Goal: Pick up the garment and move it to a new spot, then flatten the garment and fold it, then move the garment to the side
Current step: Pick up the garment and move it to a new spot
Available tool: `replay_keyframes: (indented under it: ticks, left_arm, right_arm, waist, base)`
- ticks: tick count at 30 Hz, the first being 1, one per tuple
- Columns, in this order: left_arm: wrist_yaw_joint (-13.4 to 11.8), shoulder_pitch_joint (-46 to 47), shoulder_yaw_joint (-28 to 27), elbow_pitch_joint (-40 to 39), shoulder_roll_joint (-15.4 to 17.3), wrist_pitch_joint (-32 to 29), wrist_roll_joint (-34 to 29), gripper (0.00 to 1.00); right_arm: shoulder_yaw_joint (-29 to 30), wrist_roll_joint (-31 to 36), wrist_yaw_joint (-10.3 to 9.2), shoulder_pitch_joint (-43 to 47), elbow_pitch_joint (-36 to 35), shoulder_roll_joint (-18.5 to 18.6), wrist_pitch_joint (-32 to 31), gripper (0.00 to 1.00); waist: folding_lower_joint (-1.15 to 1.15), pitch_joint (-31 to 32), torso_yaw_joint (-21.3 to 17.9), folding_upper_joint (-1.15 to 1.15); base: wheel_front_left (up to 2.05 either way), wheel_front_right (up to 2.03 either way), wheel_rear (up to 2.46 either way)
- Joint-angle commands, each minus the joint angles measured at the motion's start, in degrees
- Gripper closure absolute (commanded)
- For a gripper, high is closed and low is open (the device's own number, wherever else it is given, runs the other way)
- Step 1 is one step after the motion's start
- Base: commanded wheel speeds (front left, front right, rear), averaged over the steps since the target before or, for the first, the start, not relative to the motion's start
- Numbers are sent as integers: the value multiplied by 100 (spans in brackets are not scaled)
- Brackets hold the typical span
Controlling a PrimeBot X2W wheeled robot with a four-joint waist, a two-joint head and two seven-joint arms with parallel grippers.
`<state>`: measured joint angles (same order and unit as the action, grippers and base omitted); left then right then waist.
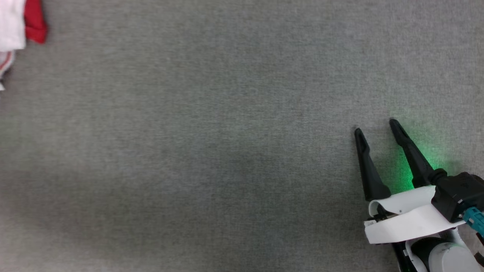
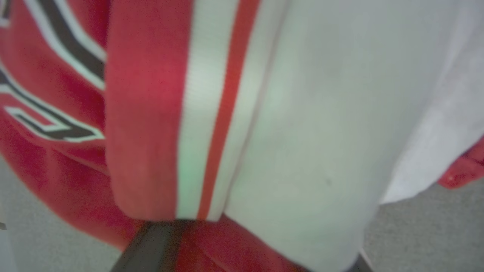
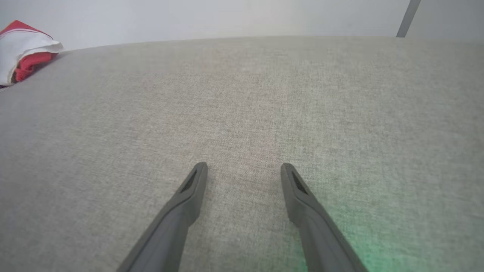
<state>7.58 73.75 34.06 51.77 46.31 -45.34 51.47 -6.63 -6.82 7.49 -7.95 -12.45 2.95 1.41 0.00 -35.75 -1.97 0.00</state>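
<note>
Right fingers (image 1: 368,170) apart over grey fabric (image 1: 227,151)

garment (image 1: 13,26): far left on surface (image 1: 227,151) | right gripper (image 1: 375,125): lower right (well apart)

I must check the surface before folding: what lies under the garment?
Under the garment, grey fabric surface shows at its edges, and a dark finger of the left tool goes under the hem. Its fingertips and the surface below the middle are covered.
</note>
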Motion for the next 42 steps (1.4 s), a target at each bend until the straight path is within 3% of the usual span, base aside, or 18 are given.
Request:
replay_keyframes:
  ticks: [1, 6, 7, 8, 21, 24, 34, 42]
  left_arm:
    - [-22, -195, 143, 278, -164, -65, -40, 0]
    - [-172, -144, 89, 949, -350, -3, 55, 0]
    - [-154, -126, 78, 998, -416, 55, 64, 42]
    - [-138, -73, 48, 1007, -462, 214, 81, 100]
    - [-15, 954, 297, 798, -278, 1065, -288, 100]
    - [-8, 1090, 416, 622, -553, 1114, -333, 100]
    - [-16, 1192, 747, 93, -1044, 977, -347, 100]
    - [-26, 514, 978, -585, -1609, 721, -53, 100]
  right_arm:
    - [-41, -29, 0, -69, -42, -12, 8, 0]
    - [-64, -127, -1, -98, -37, -10, 8, 0]
    - [-57, -134, -1, -97, -26, -11, 22, 0]
    - [-38, -139, -2, -89, -12, -10, 37, 0]
    - [-167, -423, -1, -142, 622, -9, 325, 0]
    - [-122, -520, -2, -63, 836, -4, 415, 0]
    - [60, -700, -1, 89, 1352, -5, 544, 0]
    - [627, -543, -1, 172, 1603, -7, 608, 0]
  waist:
    - [0, -314, -266, 0]
    - [0, -328, -333, 0]
    - [0, -307, -333, 0]
    - [0, -278, -323, 0]
    - [0, 920, -72, 0]
    - [0, 1351, 70, 0]
    - [0, 2508, 431, 0]
    - [0, 2833, 287, 0]
  base:
    - [0, 0, 0]
    - [0, 0, 0]
    - [0, 0, 0]
    - [0, 0, 0]
    - [0, 0, 0]
    - [0, 0, 0]
    - [0, 0, 0]
    - [0, 0, 0]
